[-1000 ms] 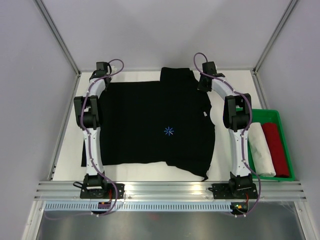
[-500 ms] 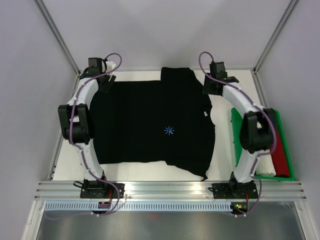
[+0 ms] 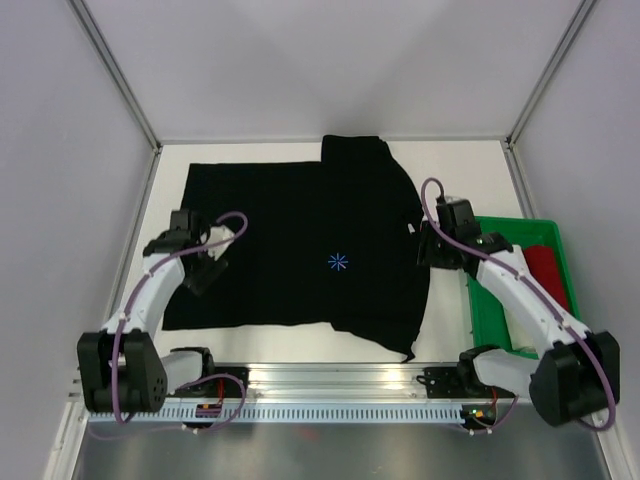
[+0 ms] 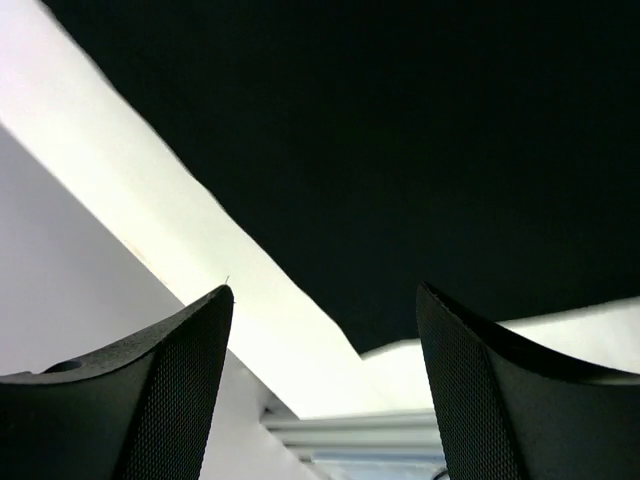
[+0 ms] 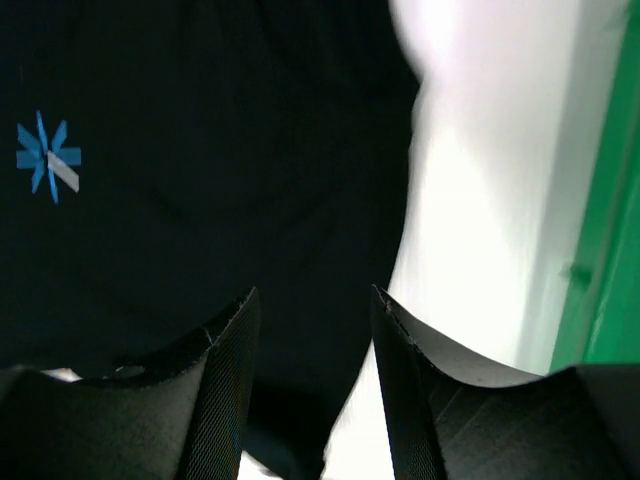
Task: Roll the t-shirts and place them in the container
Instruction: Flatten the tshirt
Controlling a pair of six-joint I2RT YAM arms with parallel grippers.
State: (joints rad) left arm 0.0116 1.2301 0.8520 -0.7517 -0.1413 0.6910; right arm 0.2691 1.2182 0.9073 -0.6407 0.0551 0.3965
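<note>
T-shirt (image 3: 300, 245), black, lies flat for rolling; your left gripper (image 3: 208, 262) at 9 o'clock and right gripper (image 3: 437, 243) at 3 o'clock gape empty.

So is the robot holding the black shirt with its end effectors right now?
No, nothing is held. The left end effector and right end effector are both open and empty above the black t-shirt, which lies flat on the table.

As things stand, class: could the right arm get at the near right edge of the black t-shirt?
Probably yes. The right gripper hangs open over the black t-shirt, right at that edge, with nothing between them.
</note>
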